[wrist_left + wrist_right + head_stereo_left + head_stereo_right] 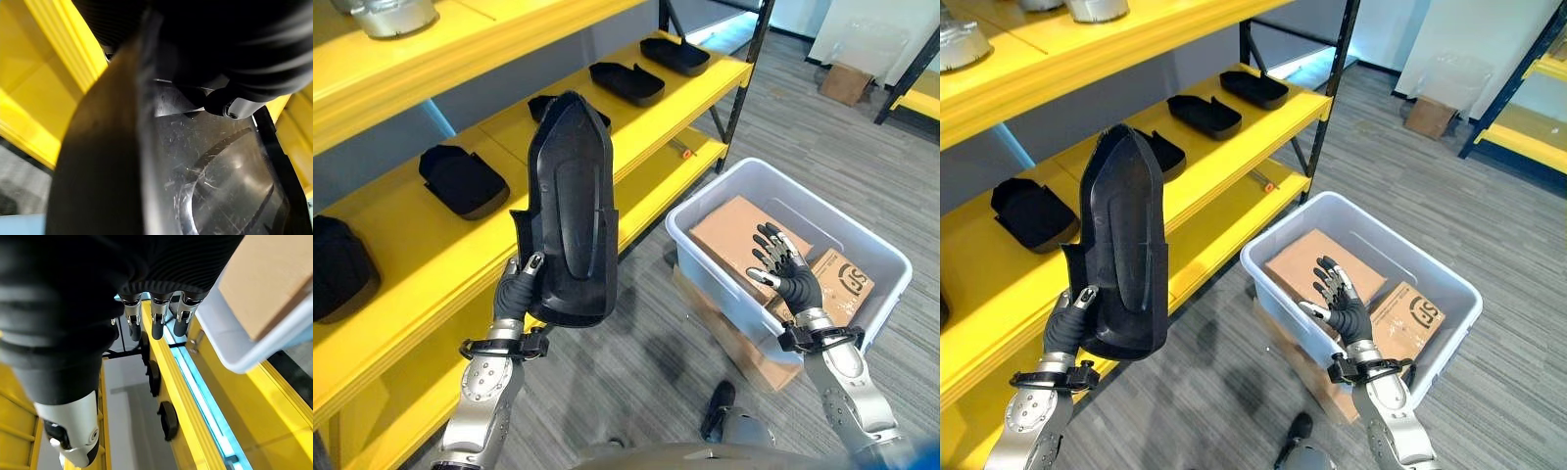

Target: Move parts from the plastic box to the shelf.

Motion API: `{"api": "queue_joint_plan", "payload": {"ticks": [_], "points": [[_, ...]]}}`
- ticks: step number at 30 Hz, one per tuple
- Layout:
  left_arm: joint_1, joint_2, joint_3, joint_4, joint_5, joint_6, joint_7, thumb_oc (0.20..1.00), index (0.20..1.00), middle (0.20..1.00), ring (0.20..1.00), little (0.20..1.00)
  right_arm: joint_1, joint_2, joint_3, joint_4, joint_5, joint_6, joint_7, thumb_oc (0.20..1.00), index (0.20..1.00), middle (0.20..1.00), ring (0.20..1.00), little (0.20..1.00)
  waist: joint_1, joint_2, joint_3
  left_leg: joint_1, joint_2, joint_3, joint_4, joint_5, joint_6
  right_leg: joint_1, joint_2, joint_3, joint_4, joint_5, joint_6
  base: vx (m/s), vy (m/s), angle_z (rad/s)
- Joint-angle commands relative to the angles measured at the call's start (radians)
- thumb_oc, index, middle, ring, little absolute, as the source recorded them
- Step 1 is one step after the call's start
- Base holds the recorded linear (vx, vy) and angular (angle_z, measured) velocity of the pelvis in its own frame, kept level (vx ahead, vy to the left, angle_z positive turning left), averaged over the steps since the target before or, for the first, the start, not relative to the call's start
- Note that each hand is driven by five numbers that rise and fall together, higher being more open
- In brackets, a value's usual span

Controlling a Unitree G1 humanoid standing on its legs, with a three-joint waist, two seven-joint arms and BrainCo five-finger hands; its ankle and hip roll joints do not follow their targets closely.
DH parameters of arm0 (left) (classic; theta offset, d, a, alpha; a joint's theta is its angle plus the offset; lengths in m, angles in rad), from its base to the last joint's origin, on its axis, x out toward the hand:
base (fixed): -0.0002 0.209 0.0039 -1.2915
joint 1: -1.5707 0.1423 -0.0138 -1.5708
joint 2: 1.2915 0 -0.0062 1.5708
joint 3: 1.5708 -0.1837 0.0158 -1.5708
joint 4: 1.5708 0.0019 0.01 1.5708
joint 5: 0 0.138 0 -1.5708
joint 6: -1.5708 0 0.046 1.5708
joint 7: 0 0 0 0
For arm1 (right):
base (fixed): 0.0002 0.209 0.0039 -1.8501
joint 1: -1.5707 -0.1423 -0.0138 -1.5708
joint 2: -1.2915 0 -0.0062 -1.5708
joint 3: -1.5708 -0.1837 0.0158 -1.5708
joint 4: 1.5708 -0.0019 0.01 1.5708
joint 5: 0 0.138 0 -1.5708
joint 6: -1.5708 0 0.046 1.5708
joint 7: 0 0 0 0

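Note:
A long black moulded plastic part point(570, 211) stands upright in front of the yellow shelf point(431, 250), and my left hand point(519, 286) is shut on its lower end; the same part point(161, 161) shows close up in the left wrist view. My right hand point(785, 266) hovers open, fingers spread, over the pale plastic box point(876, 257) on the floor at the right. Cardboard boxes point(736, 230) lie inside that box. Several black parts point(462, 180) rest in a row on the shelf.
A metal object point(386, 14) sits on the upper yellow shelf level. A black shelf upright point(744, 73) stands just behind the plastic box. A flat cardboard sheet point(729, 328) lies under the box. Grey floor stretches between shelf and box.

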Motion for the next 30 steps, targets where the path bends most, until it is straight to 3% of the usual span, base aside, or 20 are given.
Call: {"api": "queue_joint_plan", "payload": {"ticks": [1,7,10,11,13,14,15,16,17,20,21,28,30], "points": [[-0.041,0.026,0.063,-0.074,0.020,-0.070,-0.016,0.200,0.200,0.200,0.200,0.200,-0.036,0.009,0.005,-0.017,0.015,-0.028,0.008,1.000,1.000,1.000,1.000,1.000,0.003,-0.019,-0.051,-0.014,-0.012,-0.042,-0.132,0.100,0.029,0.138,-0.143,-0.010,0.003,0.068,0.207,-0.01,0.197,0.02],[-0.027,0.034,0.095,-0.063,0.054,-0.067,-0.005,0.200,0.200,0.200,0.200,0.200,-0.045,0.033,0.024,-0.001,0.005,-0.016,0.014,1.000,1.000,1.000,1.000,1.000,0.028,-0.051,-0.056,-0.016,-0.077,-0.073,-0.119,0.079,0.061,0.169,-0.199,-0.012,-0.030,0.146,0.236,0.00,0.153,0.13],[-0.027,0.040,0.102,-0.053,0.062,-0.066,-0.001,0.200,0.200,0.200,0.200,0.200,-0.040,0.044,0.027,0.004,-0.002,-0.012,0.014,1.000,1.000,1.000,1.000,1.000,0.031,-0.059,-0.050,-0.024,-0.103,-0.094,-0.102,0.071,0.078,0.163,-0.222,0.025,-0.008,0.166,0.239,0.01,0.180,0.23],[-0.034,0.047,0.099,-0.046,0.062,-0.066,0.003,0.200,0.200,0.200,0.200,0.200,-0.036,0.051,0.033,0.007,-0.004,-0.010,0.011,1.000,1.000,1.000,1.000,1.000,0.021,-0.057,-0.046,-0.023,-0.115,-0.114,-0.106,0.078,0.092,0.144,-0.224,0.093,0.039,0.163,0.229,0.03,0.186,0.37],[-0.046,0.054,0.084,-0.032,0.061,-0.067,0.005,0.200,0.200,0.200,0.200,0.200,-0.023,0.058,0.034,0.010,0.002,-0.008,0.013,1.000,1.000,1.000,1.000,1.000,0.005,-0.049,-0.041,-0.015,-0.118,-0.140,-0.109,0.080,0.101,0.111,-0.179,0.229,0.079,0.140,0.209,0.05,0.190,0.39],[-0.054,0.057,0.074,-0.027,0.058,-0.068,0.002,0.200,0.200,0.200,0.200,0.200,-0.017,0.055,0.036,0.007,0.007,-0.007,0.015,1.000,1.000,1.000,1.000,1.000,-0.012,-0.042,-0.036,-0.009,-0.116,-0.160,-0.109,0.079,0.104,0.095,-0.134,0.312,0.095,0.117,0.196,0.07,0.196,0.64],[-0.067,0.056,0.050,-0.009,0.049,-0.070,0.000,0.200,0.200,0.200,0.200,0.200,-0.006,0.046,0.037,-0.001,0.021,-0.001,0.025,1.000,1.000,1.000,1.000,1.000,-0.049,-0.032,-0.029,-0.006,-0.115,-0.199,-0.105,0.089,0.113,0.052,0.002,0.469,0.132,0.040,0.160,0.05,0.144,0.70],[-0.068,0.056,0.050,-0.009,0.049,-0.070,-0.001,0.200,0.200,0.200,0.200,0.200,-0.006,0.046,0.037,-0.001,0.021,-0.001,0.025,1.000,1.000,1.000,1.000,1.000,-0.047,-0.033,-0.032,-0.010,-0.116,-0.197,-0.105,0.091,0.113,0.047,0.002,0.471,0.132,0.042,0.159,0.04,0.198,0.71],[-0.073,0.059,0.034,-0.005,0.051,-0.064,-0.006,0.200,0.200,0.200,0.200,0.200,0.000,0.031,0.037,-0.009,0.033,0.003,0.043,1.000,1.000,1.000,1.000,1.000,-0.070,-0.033,-0.023,-0.012,-0.119,-0.223,-0.102,0.105,0.123,0.022,0.128,0.531,0.163,-0.032,0.131,0.01,0.125,0.67],[-0.067,0.053,0.028,-0.005,0.044,-0.057,-0.011,0.200,0.200,0.200,0.200,0.200,0.012,0.013,0.034,-0.006,0.048,0.000,0.055,1.000,1.000,1.000,1.000,1.000,-0.083,-0.041,-0.027,-0.024,-0.137,-0.249,-0.106,0.123,0.130,0.016,0.252,0.530,0.182,-0.105,0.092,0.03,0.053,0.53],[-0.061,0.049,0.027,-0.009,0.029,-0.063,-0.015,0.200,0.200,0.200,0.200,0.200,0.011,0.007,0.042,-0.009,0.061,-0.008,0.062,1.000,1.000,1.000,1.000,1.000,-0.085,-0.050,-0.035,-0.043,-0.150,-0.272,-0.094,0.129,0.123,0.054,0.293,0.561,0.131,-0.128,0.077,0.01,-0.041,0.46],[-0.024,0.025,0.034,-0.034,-0.023,-0.067,-0.028,0.200,0.200,0.200,0.200,0.200,-0.013,-0.008,0.058,-0.005,0.061,-0.008,0.061,1.000,1.000,1.000,1.000,1.000,-0.040,-0.036,-0.072,-0.078,-0.148,-0.251,-0.079,0.133,0.107,0.152,0.263,0.568,-0.073,-0.086,0.072,0.00,-0.072,0.09],[-0.029,0.026,0.022,-0.039,-0.037,-0.064,-0.039,0.200,0.200,0.200,0.200,0.200,-0.013,-0.010,0.056,0.001,0.073,-0.012,0.056,1.000,1.000,1.000,1.000,1.000,-0.037,-0.034,-0.059,-0.105,-0.156,-0.251,0.006,0.110,0.094,0.167,0.256,0.557,-0.068,-0.094,0.060,-0.04,-0.074,0.10]]}}
